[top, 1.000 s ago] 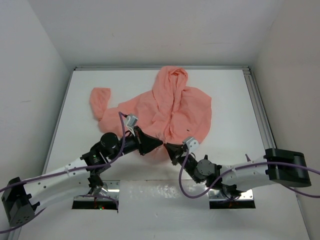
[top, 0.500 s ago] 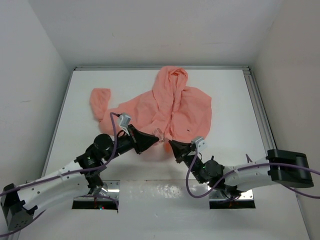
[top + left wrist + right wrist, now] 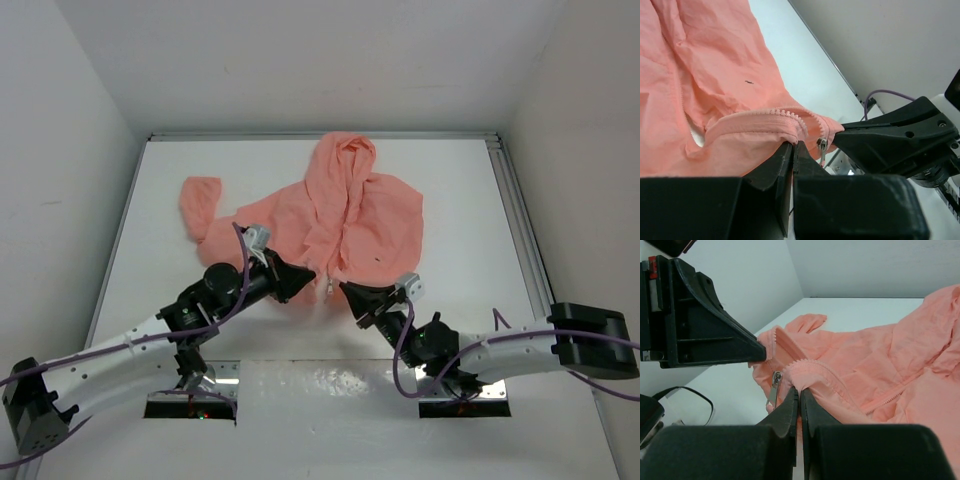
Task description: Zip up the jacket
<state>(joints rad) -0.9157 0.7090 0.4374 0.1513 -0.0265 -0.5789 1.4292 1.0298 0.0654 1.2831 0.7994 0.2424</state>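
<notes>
Top external view, item one: jacket (image 3: 340, 215), salmon pink, hooded, spread on the white table (image 3: 450, 190). It fills the centre of the frame, with the hood toward the top edge, one sleeve trailing to the upper left, and the hem toward the bottom.

Item two: left claw (image 3: 308, 282), just left of centre, jaws closed to a narrow pinch on the jacket's hem beside the zipper teeth (the left wrist view shows the fabric caught between the fingers).

Item three: right claw (image 3: 347, 290), just right of centre, likewise closed tight on the hem next to a row of teeth. The two claw tips sit near each other, not touching.

Item four: zipper pull (image 3: 822, 146), small and metal, hanging at the very bottom of the track between the two claws. Which front edge carries it cannot be told.

Item five: dark mark (image 3: 376, 260), tiny, on the front panel right of the opening.

Progress, as judged:
- Done: both lower corners of the front are gripped and brought close together.
- Not done: no teeth appear joined, and the front lies open from hem to hood.
- Left: seat the loose end in the slider, then draw the pull up the whole track, which is nearly the entire job.
</notes>
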